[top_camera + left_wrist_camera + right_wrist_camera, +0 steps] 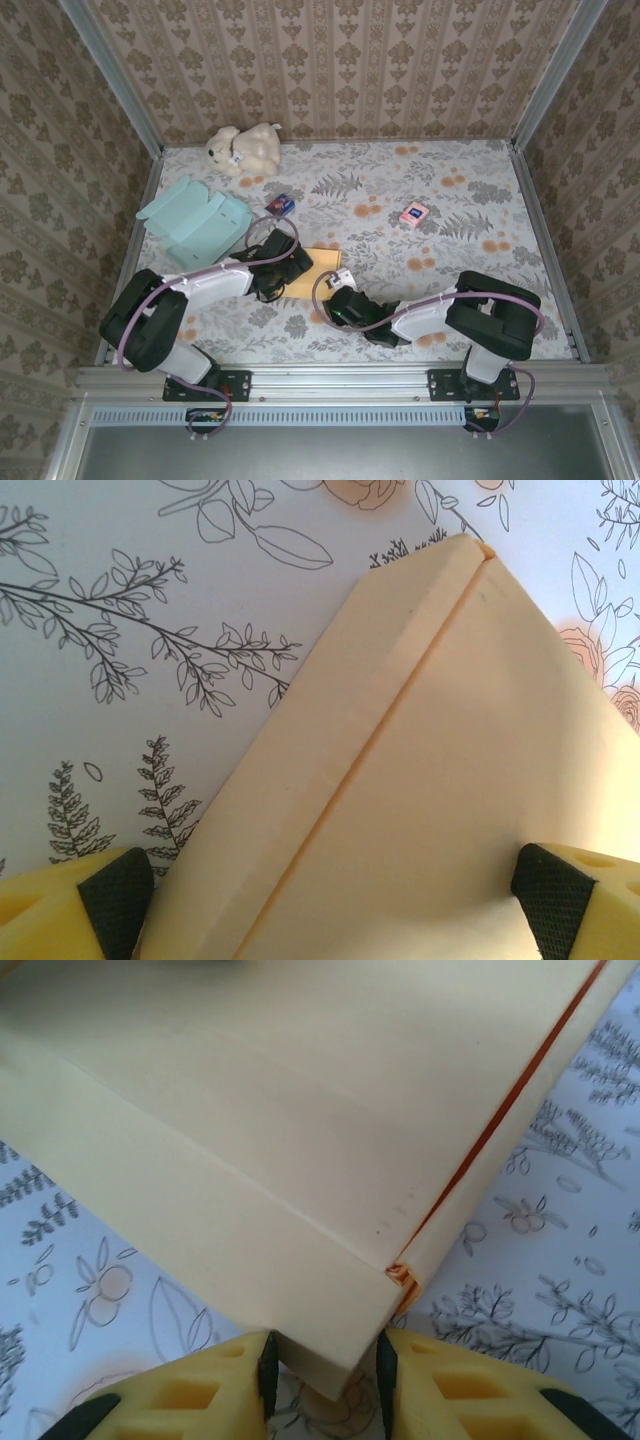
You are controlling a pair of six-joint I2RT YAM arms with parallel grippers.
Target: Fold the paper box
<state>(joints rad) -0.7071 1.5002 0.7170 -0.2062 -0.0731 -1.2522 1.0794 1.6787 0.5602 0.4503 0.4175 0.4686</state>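
Your right fingers (230, 1380) pinched corner of one paper box (300, 1140); your left fingers (115, 892) stood wide over it. Surface (480, 200) held one teal sheet (195, 220), one plush toy (243, 148), one blue packet (281, 204), one pink packet (413, 212).

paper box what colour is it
The paper box is plain pale yellow, with no pattern. It shows best in the right wrist view.

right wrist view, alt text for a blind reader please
The right gripper pinches the near corner of a pale yellow paper box, which has an orange seam along its right edge. Beneath is a table printed with grey leaves.
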